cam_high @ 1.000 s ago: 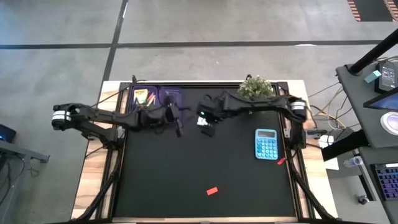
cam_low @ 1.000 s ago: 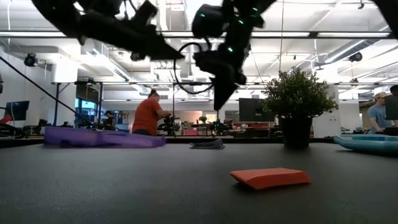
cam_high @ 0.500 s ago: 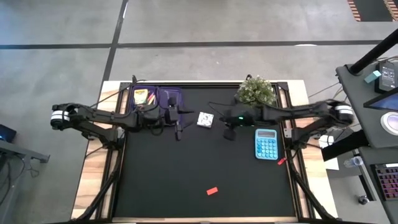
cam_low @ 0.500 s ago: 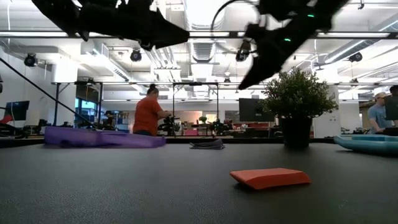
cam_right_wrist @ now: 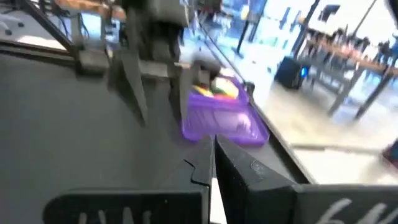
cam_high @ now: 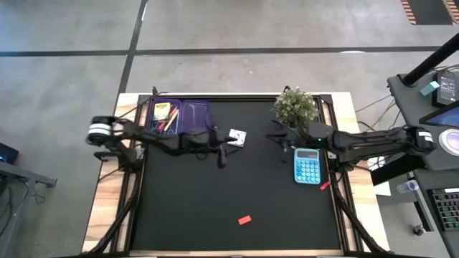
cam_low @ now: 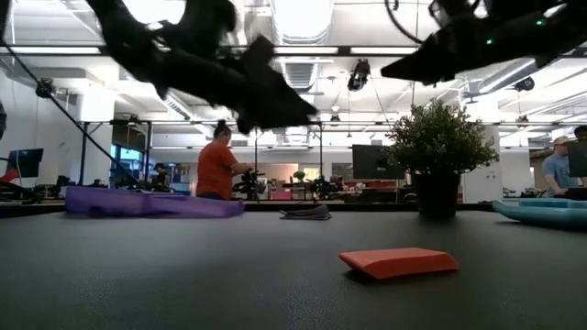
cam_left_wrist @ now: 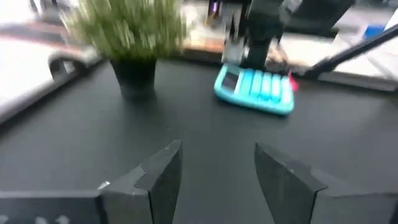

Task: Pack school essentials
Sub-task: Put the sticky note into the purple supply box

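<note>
Purple case (cam_high: pixel 178 115) contents too small to tell apart, potted plant (cam_left_wrist: pixel 127 31) motion-blurred, right arm's end effector (cam_high: pixel 275 137) indistinct against desk (cam_high: pixel 237 186)

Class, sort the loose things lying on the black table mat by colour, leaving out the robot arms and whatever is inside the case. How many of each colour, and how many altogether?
Purple: 1, the open case
Green: 1, the potted plant
Teal: 1, the calculator
White: 1, the small pad
Red: 2, the eraser and the small piece by the calculator
Total: 6

Red eraser (cam_high: pixel 245 220) lies flat near the front; white pad (cam_high: pixel 237 137) far back.
</note>
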Robot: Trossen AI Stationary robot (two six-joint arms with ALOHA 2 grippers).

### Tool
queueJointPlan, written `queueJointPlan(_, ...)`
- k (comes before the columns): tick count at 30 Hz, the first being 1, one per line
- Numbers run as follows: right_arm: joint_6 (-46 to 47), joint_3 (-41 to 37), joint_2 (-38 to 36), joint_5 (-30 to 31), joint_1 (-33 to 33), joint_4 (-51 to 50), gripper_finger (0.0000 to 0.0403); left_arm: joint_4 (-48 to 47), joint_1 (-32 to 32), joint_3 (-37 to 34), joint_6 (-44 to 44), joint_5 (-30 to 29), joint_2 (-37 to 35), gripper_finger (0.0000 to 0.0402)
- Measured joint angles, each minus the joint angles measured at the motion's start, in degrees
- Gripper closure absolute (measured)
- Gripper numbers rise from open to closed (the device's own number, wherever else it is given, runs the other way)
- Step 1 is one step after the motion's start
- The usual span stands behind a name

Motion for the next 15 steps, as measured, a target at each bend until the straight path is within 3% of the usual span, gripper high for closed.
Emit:
queueJointPlan(4, -3.1, -1.9, -4.6, 0.0, 1.9, -0.4, 0.0394, -10.3, 0.0, 7.6, -0.8, -0.2, 7.6, 0.0219)
queueJointPlan(10, -5.1, -6.0, -12.5, 0.0, 3.0, 1.0, 0.0394, -33.1, 0.0, 20.3, 0.6, -3.2, 14.6, 0.0219)
queueJointPlan(15, -6.9, -9.0, -19.3, 0.0, 2.9, 1.3, 0.0394, -40.0, 0.0, 25.7, 6.3, -3.5, 16.6, 0.0217)
